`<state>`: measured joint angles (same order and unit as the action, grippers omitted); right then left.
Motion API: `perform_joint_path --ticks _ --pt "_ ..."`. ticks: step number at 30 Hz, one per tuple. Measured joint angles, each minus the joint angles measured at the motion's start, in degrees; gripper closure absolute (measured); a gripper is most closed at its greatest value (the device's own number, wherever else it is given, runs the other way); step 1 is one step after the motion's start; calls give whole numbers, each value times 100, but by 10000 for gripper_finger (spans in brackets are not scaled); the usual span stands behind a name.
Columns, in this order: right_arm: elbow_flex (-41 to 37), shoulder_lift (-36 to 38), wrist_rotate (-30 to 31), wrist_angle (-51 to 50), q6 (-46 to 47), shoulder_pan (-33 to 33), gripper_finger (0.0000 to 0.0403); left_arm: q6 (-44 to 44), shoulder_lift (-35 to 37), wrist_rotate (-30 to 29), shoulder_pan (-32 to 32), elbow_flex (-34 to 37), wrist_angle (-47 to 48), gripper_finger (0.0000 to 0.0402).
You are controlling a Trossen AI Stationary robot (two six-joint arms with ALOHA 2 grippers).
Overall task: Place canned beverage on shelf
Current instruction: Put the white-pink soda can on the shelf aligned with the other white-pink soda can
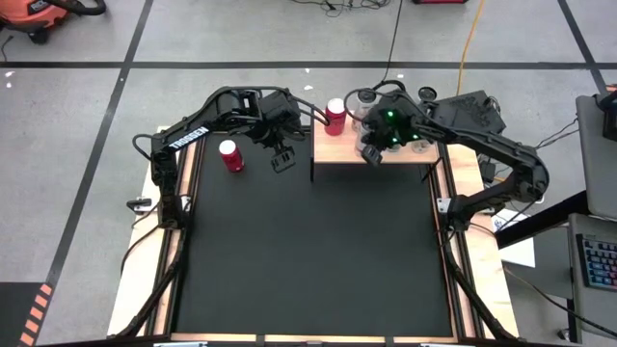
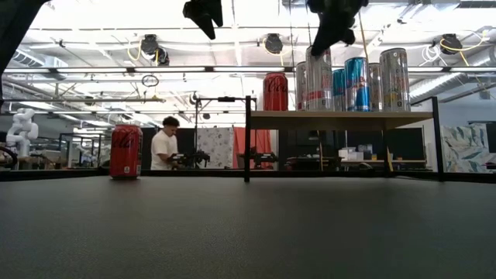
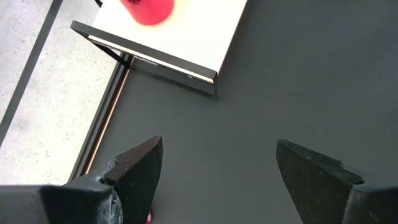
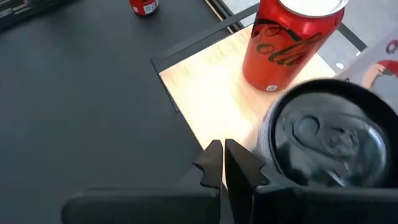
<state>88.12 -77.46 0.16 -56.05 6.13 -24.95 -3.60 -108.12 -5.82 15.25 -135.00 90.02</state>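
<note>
Black matting covers our table [image 1: 308,260], and at its far edge stands the shelf [image 1: 339,147], a pale-wood board on black supports, with a red can [image 1: 335,116] at its left corner beside several tall cans [image 2: 360,79]. Another red can [image 1: 231,155] stands apart on the mat, left of the shelf. We see the left gripper [image 1: 281,159] hanging open and empty between them, and the right gripper [image 4: 222,163] closed on nothing above the shelf.

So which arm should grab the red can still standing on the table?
The left. Its gripper hangs open beside the red can on the black table, empty. The right gripper is shut over the shelf, among the cans already placed there, and farther off.
</note>
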Motion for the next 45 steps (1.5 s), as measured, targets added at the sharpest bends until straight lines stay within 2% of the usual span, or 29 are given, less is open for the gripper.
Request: perform_joint_path --ticks 9,21,27,33,45 --pt "0 -27 291 188 -85 -7 403 0 0 0 -2 0 0 91" --pt "0 -27 300 700 -85 -20 403 -9 0 0 0 0 0 91" --pt "0 196 228 581 -21 -17 403 -7 0 0 0 0 0 91" --pt "-2 235 123 44 50 -17 403 -7 0 0 0 0 0 91" --pt "0 203 324 225 -85 -85 403 -9 0 0 0 0 0 91"
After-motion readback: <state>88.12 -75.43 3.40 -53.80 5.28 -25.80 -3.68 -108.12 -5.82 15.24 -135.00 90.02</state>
